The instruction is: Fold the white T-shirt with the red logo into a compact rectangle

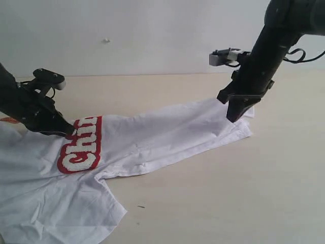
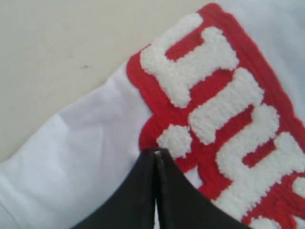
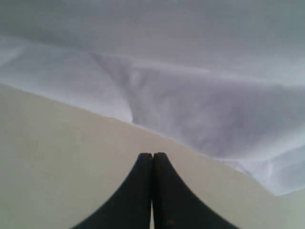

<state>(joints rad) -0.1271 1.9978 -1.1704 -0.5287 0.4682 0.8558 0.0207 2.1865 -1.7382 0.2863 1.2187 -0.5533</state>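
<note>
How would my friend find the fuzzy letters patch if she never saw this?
Find the pale table, where a big white T-shirt lies spread out. Near its left end in the exterior view sits the red logo. Nothing else there has chunky fuzzy white letters with a thick red border; the cloth around it is plain.

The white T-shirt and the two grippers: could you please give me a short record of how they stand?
white T-shirt: lying rumpled on table, not yet a rectangle
red logo: face up, only part visible
left gripper: shut, tips at logo's edge; whether it pinches cloth is unclear
right gripper: shut, tips by shirt's edge, no cloth seen between them
</note>
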